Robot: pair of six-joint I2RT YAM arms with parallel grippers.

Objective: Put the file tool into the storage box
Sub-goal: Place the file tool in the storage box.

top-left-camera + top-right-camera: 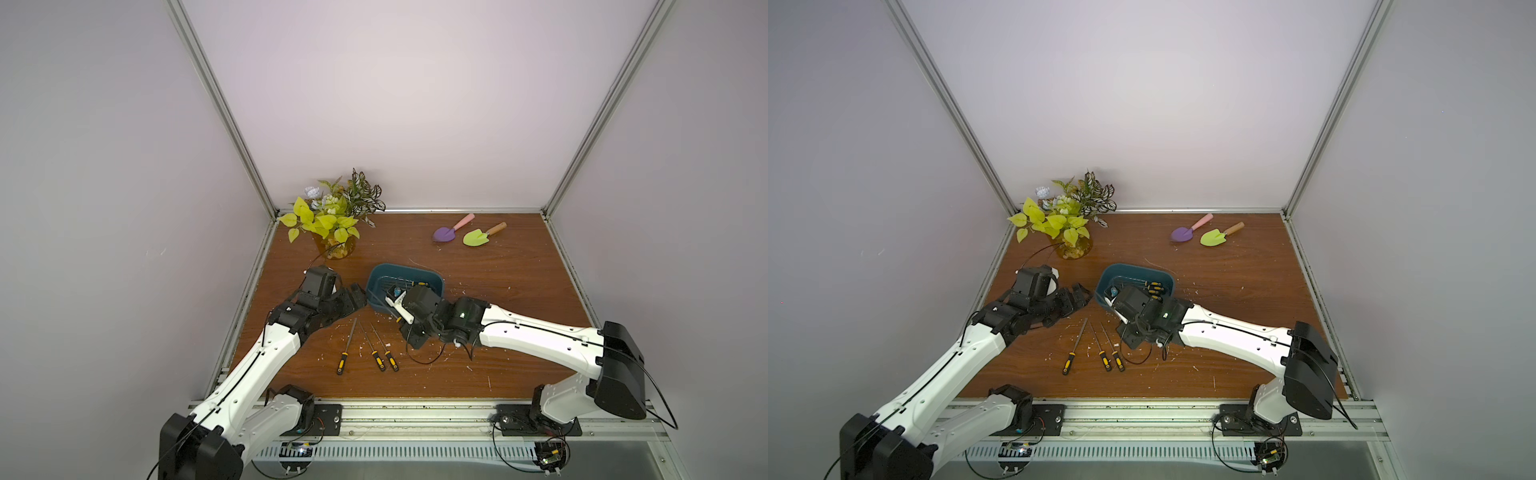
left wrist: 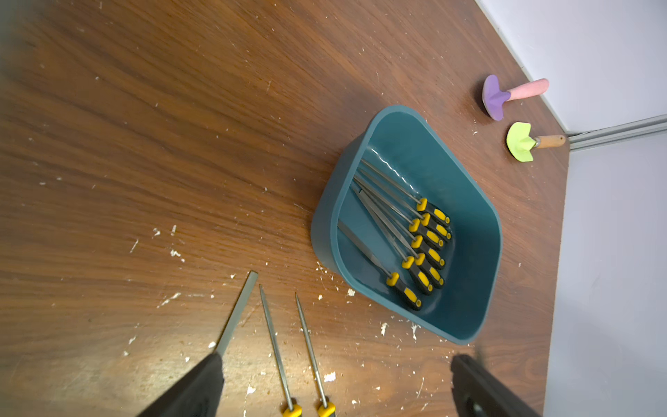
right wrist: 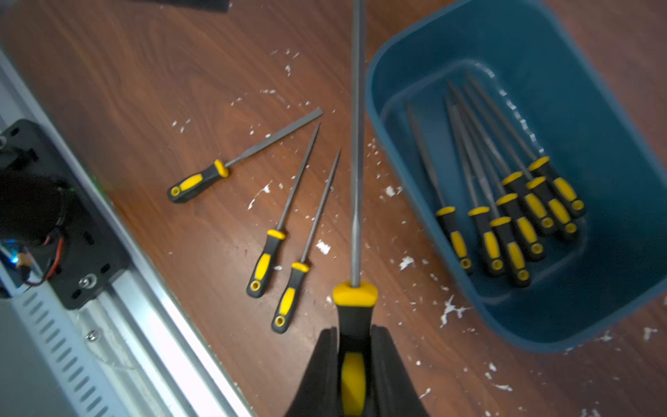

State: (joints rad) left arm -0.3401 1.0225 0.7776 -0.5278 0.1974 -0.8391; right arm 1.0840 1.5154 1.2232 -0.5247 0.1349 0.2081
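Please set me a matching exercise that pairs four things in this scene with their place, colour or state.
Things:
1. storage box
2. purple trowel
3. flat file
4. right gripper

Descriptions:
A. shut on the held file at its handle
B. has a pink handle
C. lies on the table, outside the box
D. has several files inside

Pairs: 1-D, 2-B, 3-C, 4-A
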